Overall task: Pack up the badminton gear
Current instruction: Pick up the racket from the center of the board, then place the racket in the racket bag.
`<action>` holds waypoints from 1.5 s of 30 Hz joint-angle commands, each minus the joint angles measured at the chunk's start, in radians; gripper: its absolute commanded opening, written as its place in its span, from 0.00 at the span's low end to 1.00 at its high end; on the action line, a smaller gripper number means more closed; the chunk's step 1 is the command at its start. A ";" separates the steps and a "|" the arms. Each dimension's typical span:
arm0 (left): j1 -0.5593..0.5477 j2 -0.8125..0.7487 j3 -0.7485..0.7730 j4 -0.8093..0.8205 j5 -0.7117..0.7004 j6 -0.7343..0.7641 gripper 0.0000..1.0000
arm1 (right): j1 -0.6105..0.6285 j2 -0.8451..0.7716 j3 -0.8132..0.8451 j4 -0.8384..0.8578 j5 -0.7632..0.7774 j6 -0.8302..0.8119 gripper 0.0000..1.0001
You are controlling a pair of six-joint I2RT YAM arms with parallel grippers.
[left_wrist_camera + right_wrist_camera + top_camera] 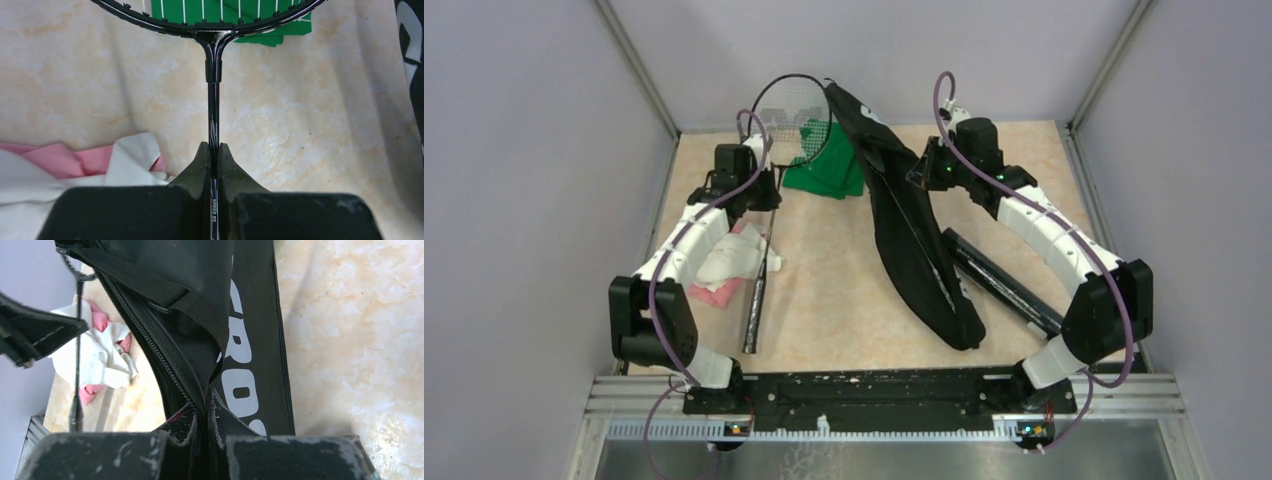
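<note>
Left gripper point(214, 149) clamps the shaft of the thin black racket point(214, 65); right gripper point(204, 401) pinches the zipper edge of the black fabric bag point(252, 315).

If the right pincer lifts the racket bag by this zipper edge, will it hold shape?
Probably not: the racket bag is soft fabric, visibly creased and draped. Likely only the edge in the right pincer rises while the rest sags. The far end may drag.

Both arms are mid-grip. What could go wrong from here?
The left gripper pinches the racket only by its thin shaft; it could twist or slip.
The right gripper holds the bag by its zipper edge; the fabric may pull free.
The racket head is over the green cloth and might snag it.
</note>
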 commanded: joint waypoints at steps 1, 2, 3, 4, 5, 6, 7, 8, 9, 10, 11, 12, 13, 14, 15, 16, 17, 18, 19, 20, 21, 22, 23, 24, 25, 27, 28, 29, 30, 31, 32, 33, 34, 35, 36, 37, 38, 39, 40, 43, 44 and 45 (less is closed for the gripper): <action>0.006 -0.122 0.039 -0.048 -0.032 0.159 0.00 | 0.043 0.012 0.103 0.054 0.086 0.061 0.00; 0.006 -0.138 0.036 -0.062 -0.039 0.187 0.00 | 0.049 0.021 0.116 0.046 0.100 0.070 0.00; 0.006 -0.153 0.036 -0.078 -0.047 0.213 0.00 | 0.058 0.028 0.127 0.041 0.116 0.076 0.00; 0.006 -0.166 0.036 -0.095 -0.054 0.236 0.00 | 0.065 0.034 0.139 0.033 0.136 0.084 0.00; 0.006 -0.180 0.035 -0.115 -0.065 0.255 0.00 | 0.073 0.040 0.146 0.026 0.154 0.089 0.00; 0.006 -0.194 0.036 -0.131 -0.074 0.273 0.00 | 0.080 0.043 0.153 0.022 0.176 0.097 0.00; 0.006 -0.206 0.036 -0.143 -0.080 0.289 0.00 | 0.083 0.047 0.156 0.021 0.196 0.106 0.00; 0.006 -0.219 0.034 -0.153 -0.087 0.304 0.00 | 0.089 0.050 0.159 0.020 0.208 0.114 0.00; 0.006 -0.234 0.030 -0.159 -0.089 0.317 0.00 | 0.093 0.054 0.165 0.017 0.221 0.121 0.00; 0.006 -0.248 0.023 -0.161 -0.087 0.331 0.00 | 0.098 0.057 0.169 0.012 0.235 0.128 0.00; 0.006 -0.260 0.017 -0.163 -0.079 0.347 0.00 | 0.104 0.061 0.174 0.013 0.238 0.133 0.00; 0.006 -0.269 0.012 -0.166 -0.073 0.361 0.00 | 0.110 0.067 0.180 0.013 0.263 0.131 0.00; 0.004 -0.276 0.010 -0.176 -0.065 0.374 0.00 | 0.116 0.072 0.185 0.012 0.280 0.136 0.00; 0.004 -0.278 0.012 -0.187 -0.057 0.387 0.00 | 0.122 0.078 0.191 0.013 0.294 0.137 0.00; 0.004 -0.276 0.015 -0.202 -0.046 0.400 0.00 | 0.128 0.086 0.198 0.012 0.308 0.137 0.00; 0.004 -0.274 0.019 -0.219 -0.030 0.420 0.00 | 0.135 0.094 0.206 0.010 0.319 0.137 0.00; 0.004 -0.273 0.022 -0.236 -0.012 0.443 0.00 | 0.139 0.105 0.215 0.010 0.329 0.136 0.00; 0.004 -0.271 0.023 -0.251 0.001 0.460 0.00 | 0.146 0.116 0.225 0.007 0.345 0.135 0.00; 0.004 -0.271 0.024 -0.265 0.009 0.472 0.00 | 0.150 0.128 0.237 0.005 0.359 0.134 0.00; 0.003 -0.272 0.022 -0.277 0.017 0.485 0.00 | 0.154 0.141 0.245 0.003 0.371 0.135 0.00; 0.003 -0.274 0.022 -0.291 0.022 0.501 0.00 | 0.158 0.152 0.253 0.001 0.377 0.138 0.00; 0.003 -0.277 0.022 -0.304 0.028 0.517 0.00 | 0.160 0.164 0.261 0.002 0.379 0.141 0.00; 0.003 -0.280 0.023 -0.319 0.036 0.539 0.00 | 0.162 0.175 0.270 0.002 0.380 0.144 0.00; 0.003 -0.284 0.024 -0.333 0.045 0.557 0.00 | 0.163 0.186 0.279 0.002 0.383 0.146 0.00; 0.001 -0.289 0.024 -0.345 0.051 0.572 0.00 | 0.166 0.198 0.289 0.002 0.383 0.148 0.00; -0.004 -0.296 0.020 -0.376 0.052 0.602 0.00 | 0.171 0.220 0.313 -0.005 0.383 0.153 0.00; -0.008 -0.301 0.017 -0.386 0.048 0.615 0.00 | 0.173 0.231 0.324 -0.009 0.383 0.156 0.00; -0.011 -0.306 0.013 -0.398 0.041 0.632 0.00 | 0.177 0.243 0.339 -0.014 0.383 0.159 0.00; -0.013 -0.310 0.010 -0.406 0.038 0.647 0.00 | 0.180 0.255 0.353 -0.020 0.385 0.163 0.00; -0.014 -0.317 0.004 -0.412 0.029 0.660 0.00 | 0.180 0.269 0.368 -0.028 0.387 0.168 0.00; -0.014 -0.325 -0.004 -0.415 0.021 0.673 0.00 | 0.182 0.282 0.384 -0.034 0.385 0.169 0.00; -0.014 -0.332 -0.013 -0.415 0.009 0.687 0.00 | 0.183 0.298 0.400 -0.040 0.387 0.171 0.00; -0.015 -0.338 -0.020 -0.417 -0.001 0.700 0.00 | 0.183 0.309 0.414 -0.045 0.388 0.172 0.00; -0.017 -0.344 -0.026 -0.421 -0.009 0.713 0.00 | 0.185 0.320 0.429 -0.049 0.388 0.172 0.00; -0.018 -0.347 -0.031 -0.426 -0.018 0.726 0.00 | 0.186 0.328 0.440 -0.052 0.387 0.172 0.00; -0.019 -0.349 -0.036 -0.430 -0.028 0.736 0.00 | 0.187 0.337 0.450 -0.056 0.387 0.173 0.00; -0.021 -0.349 -0.040 -0.434 -0.038 0.745 0.00 | 0.188 0.345 0.458 -0.058 0.387 0.173 0.00; -0.027 -0.346 -0.043 -0.440 -0.045 0.754 0.00 | 0.190 0.353 0.468 -0.062 0.389 0.172 0.00; -0.033 -0.344 -0.046 -0.446 -0.053 0.761 0.00 | 0.191 0.360 0.480 -0.065 0.391 0.173 0.00; -0.073 -0.334 -0.065 -0.458 -0.112 0.779 0.00 | 0.194 0.382 0.506 -0.072 0.391 0.173 0.00; -0.086 -0.330 -0.072 -0.458 -0.133 0.780 0.00 | 0.198 0.387 0.512 -0.074 0.391 0.172 0.00; -0.100 -0.325 -0.076 -0.455 -0.145 0.776 0.00 | 0.202 0.393 0.518 -0.076 0.391 0.172 0.00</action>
